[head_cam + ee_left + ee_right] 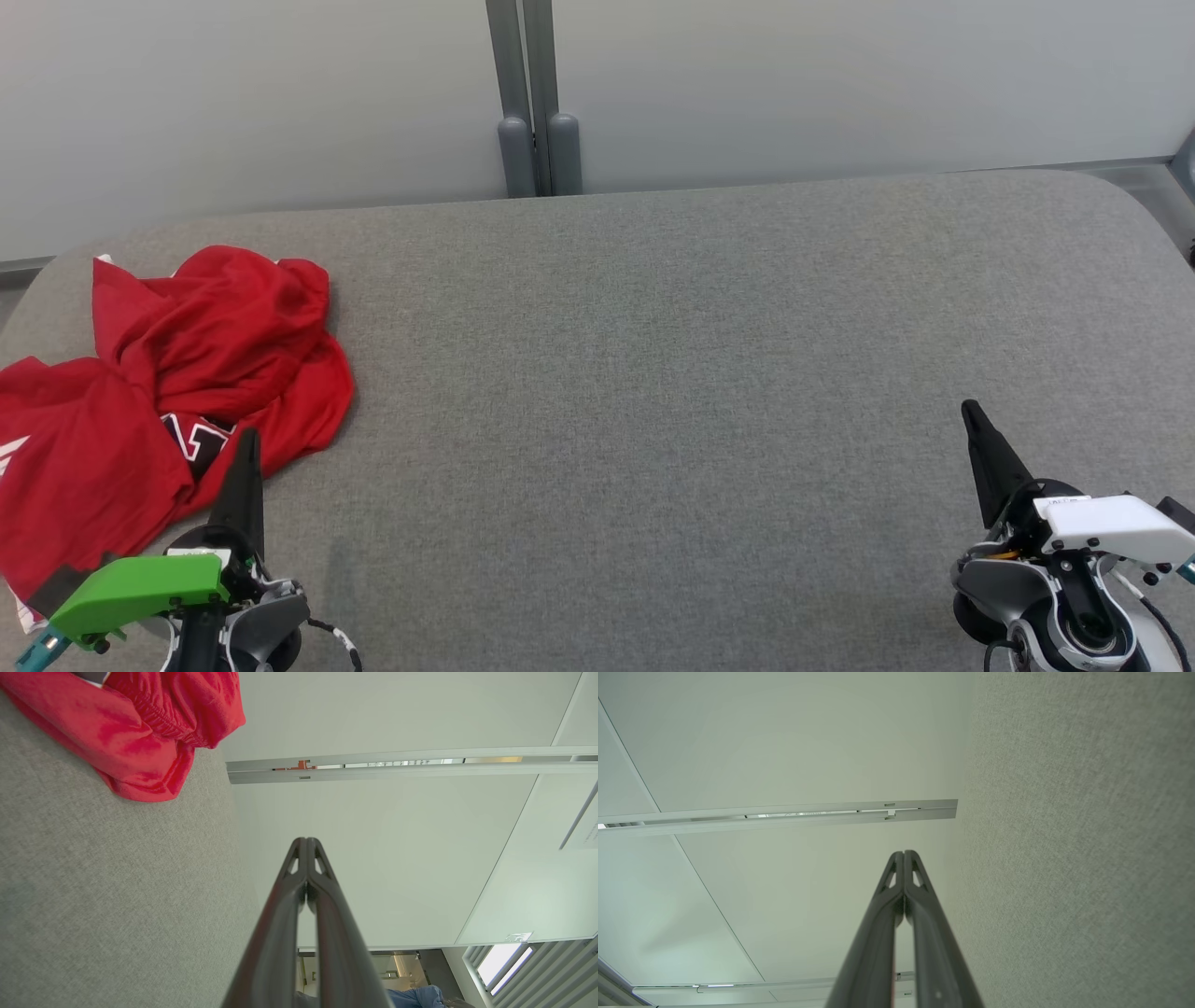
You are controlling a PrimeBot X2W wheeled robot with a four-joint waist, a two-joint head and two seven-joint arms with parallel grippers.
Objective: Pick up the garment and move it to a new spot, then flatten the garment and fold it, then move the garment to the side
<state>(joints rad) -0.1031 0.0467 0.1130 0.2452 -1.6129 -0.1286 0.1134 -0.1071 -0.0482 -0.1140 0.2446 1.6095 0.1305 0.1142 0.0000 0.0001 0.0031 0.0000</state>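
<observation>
A crumpled red garment (159,392) with a black and white print lies bunched at the left end of the grey padded table (653,373). Its hem also shows in the left wrist view as red cloth (140,728) at the top left. My left gripper (248,439) hovers at the lower left, its tip just over the garment's near right edge, fingers pressed together and empty (306,842). At the lower right my right gripper (971,411) is shut too, holding nothing (903,854), far from the garment.
A pale wall (840,84) with a grey double post (537,112) stands behind the table's far edge. The table's rounded corners sit at far left and far right. Part of a person in blue (416,996) shows at the bottom of the left wrist view.
</observation>
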